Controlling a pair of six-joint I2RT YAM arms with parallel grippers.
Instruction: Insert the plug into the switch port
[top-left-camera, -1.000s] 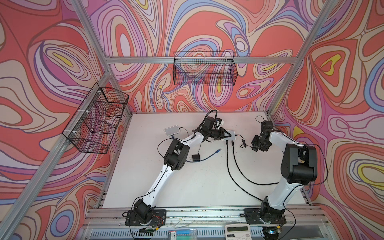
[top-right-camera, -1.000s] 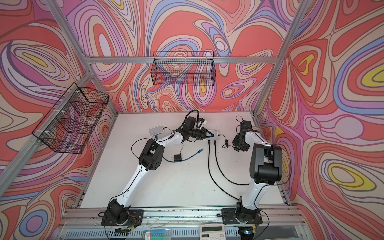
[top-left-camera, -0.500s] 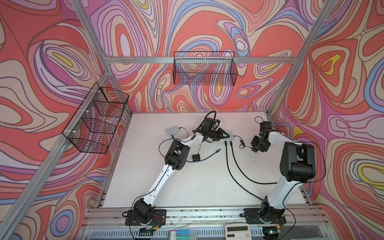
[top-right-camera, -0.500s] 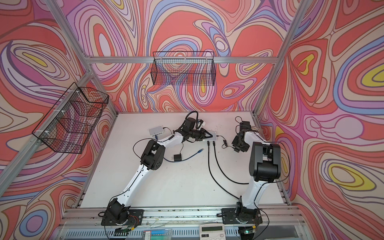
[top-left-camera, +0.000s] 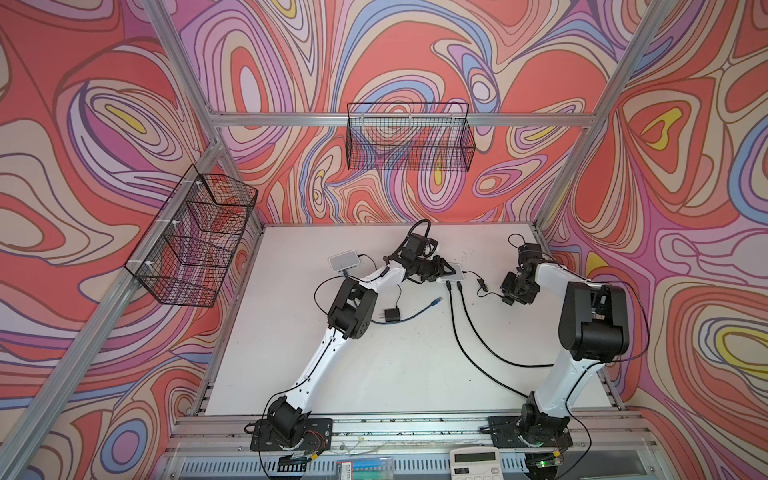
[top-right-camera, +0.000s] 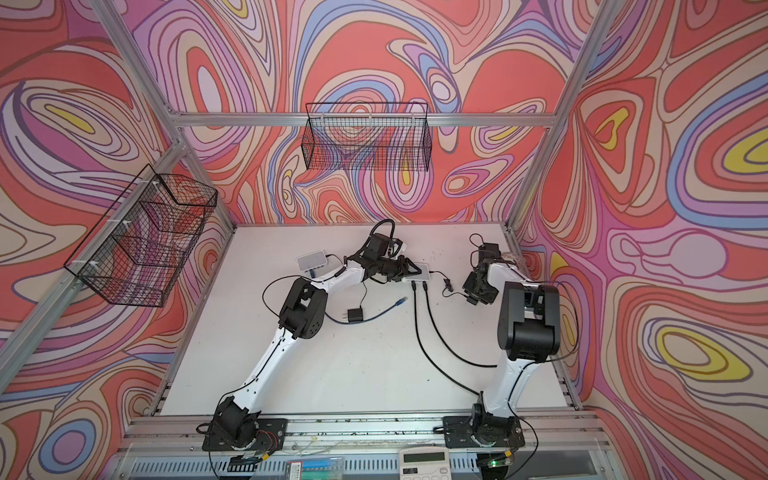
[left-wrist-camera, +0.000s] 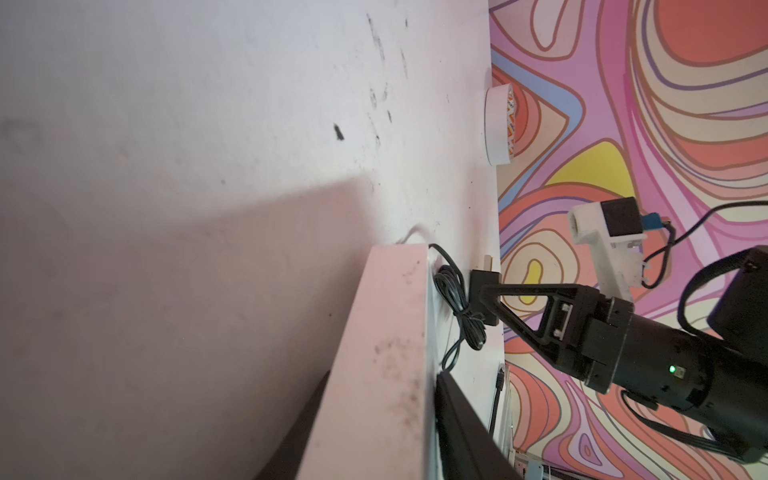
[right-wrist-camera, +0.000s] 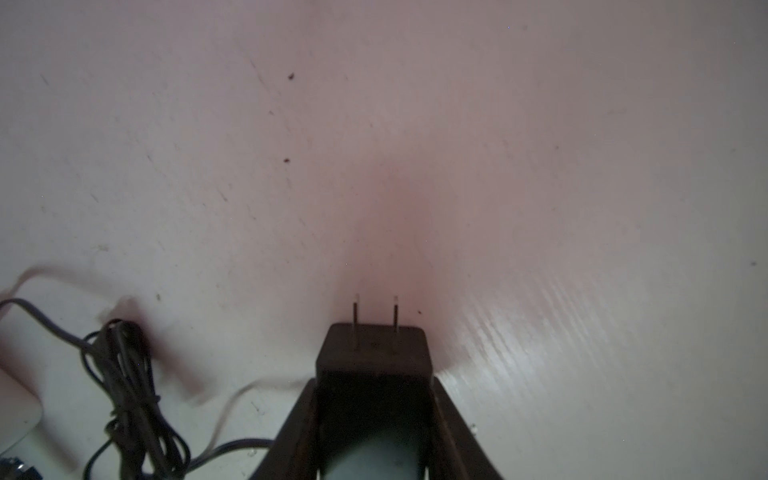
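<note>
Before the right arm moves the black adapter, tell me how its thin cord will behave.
The cord looks thin and floppy, so it should sag behind the adapter. Its tied bundle may drag as a lump. It seems plugged into the switch; pulling could shift that.

both top views look steeply down from high over the near edge onto the whole table. the left wrist camera skims close along the switch, facing right at the right gripper; the right wrist camera looks close over the power adapter. both wrist views share the bundled cable.
</note>
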